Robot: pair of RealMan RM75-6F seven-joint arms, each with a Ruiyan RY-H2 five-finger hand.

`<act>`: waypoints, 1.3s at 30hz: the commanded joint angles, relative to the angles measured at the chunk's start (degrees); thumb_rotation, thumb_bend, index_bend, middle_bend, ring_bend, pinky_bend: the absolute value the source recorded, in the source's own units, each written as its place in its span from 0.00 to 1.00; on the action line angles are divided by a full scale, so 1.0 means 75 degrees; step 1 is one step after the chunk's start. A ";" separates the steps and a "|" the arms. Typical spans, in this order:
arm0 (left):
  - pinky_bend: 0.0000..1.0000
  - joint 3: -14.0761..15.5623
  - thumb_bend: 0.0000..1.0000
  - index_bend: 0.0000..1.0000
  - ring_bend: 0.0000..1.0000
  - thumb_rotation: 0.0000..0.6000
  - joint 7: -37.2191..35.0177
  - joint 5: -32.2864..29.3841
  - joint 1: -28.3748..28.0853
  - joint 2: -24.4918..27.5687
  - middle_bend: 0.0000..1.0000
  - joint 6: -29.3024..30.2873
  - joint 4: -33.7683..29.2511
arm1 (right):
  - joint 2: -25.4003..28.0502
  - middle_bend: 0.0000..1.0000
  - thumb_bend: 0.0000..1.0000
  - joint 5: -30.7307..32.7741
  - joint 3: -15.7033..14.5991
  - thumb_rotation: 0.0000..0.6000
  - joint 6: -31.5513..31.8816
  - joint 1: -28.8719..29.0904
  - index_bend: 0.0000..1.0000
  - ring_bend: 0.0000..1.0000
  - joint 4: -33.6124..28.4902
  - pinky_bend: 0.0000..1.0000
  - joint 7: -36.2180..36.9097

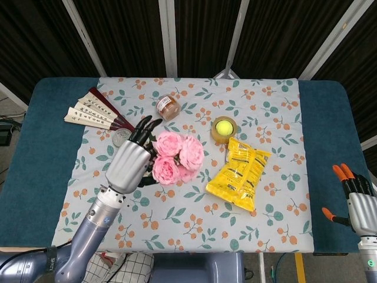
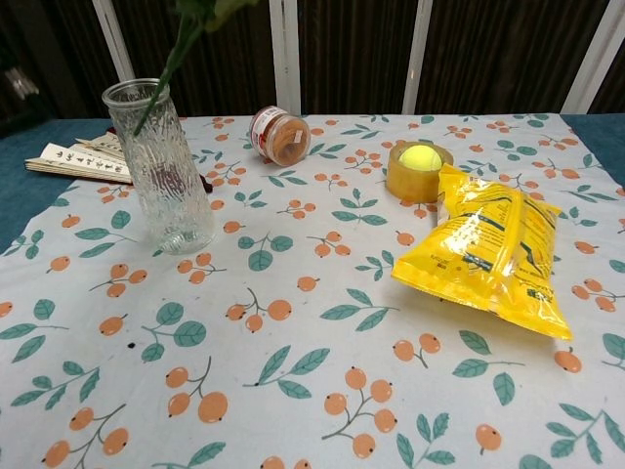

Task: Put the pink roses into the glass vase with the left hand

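the folded fans (image 1: 97, 111), upper left of the head view, carry dark characters on pale slats, too small to read; print on the yellow snack bag (image 1: 238, 174), right of centre, is likewise illegible. the left hand (image 1: 131, 164) grips the pink roses (image 1: 177, 156) left of centre in the head view, lifted above the cloth, blooms fanning to its right, dark fingers pointing toward the top of the frame. in the chest view only a green stem (image 2: 174, 61) shows, slanting from the top edge to the rim of the ribbed glass vase (image 2: 164, 166) at upper left; whether its tip lies inside cannot be told. the hand covers most of the vase in the head view. the right hand (image 1: 356, 197), lower right corner, holds nothing, orange-tipped fingers apart. a tipped brown-filled jar (image 1: 167, 108) and a tape roll (image 1: 224, 130) cupping a tennis ball (image 1: 223, 127) lie on the floral tablecloth (image 1: 177, 230).
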 commanded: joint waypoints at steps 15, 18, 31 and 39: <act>0.05 -0.1090 0.50 0.46 0.11 1.00 -0.3660 -0.0192 -0.0194 0.0967 0.54 -0.0106 0.1767 | -0.0072 0.02 0.22 0.0150 0.0023 1.00 -0.0110 0.0036 0.10 0.02 0.0037 0.00 -0.0179; 0.07 -0.1036 0.51 0.46 0.12 1.00 -0.4080 -0.0032 -0.0242 0.0943 0.54 -0.0060 0.2111 | -0.0070 0.02 0.22 0.0176 0.0032 1.00 -0.0117 0.0034 0.10 0.02 0.0038 0.00 -0.0177; 0.10 -0.0549 0.51 0.46 0.12 1.00 -0.4887 0.0681 -0.0350 0.0408 0.54 0.0684 0.3320 | -0.0032 0.02 0.22 0.0219 0.0063 1.00 -0.0071 -0.0002 0.10 0.02 0.0037 0.00 -0.0102; 0.10 -0.0278 0.51 0.46 0.12 1.00 -0.5659 0.0771 -0.0245 0.0107 0.54 0.0994 0.3831 | -0.0037 0.02 0.22 0.0186 0.0065 1.00 -0.0049 -0.0001 0.10 0.02 0.0031 0.00 -0.0097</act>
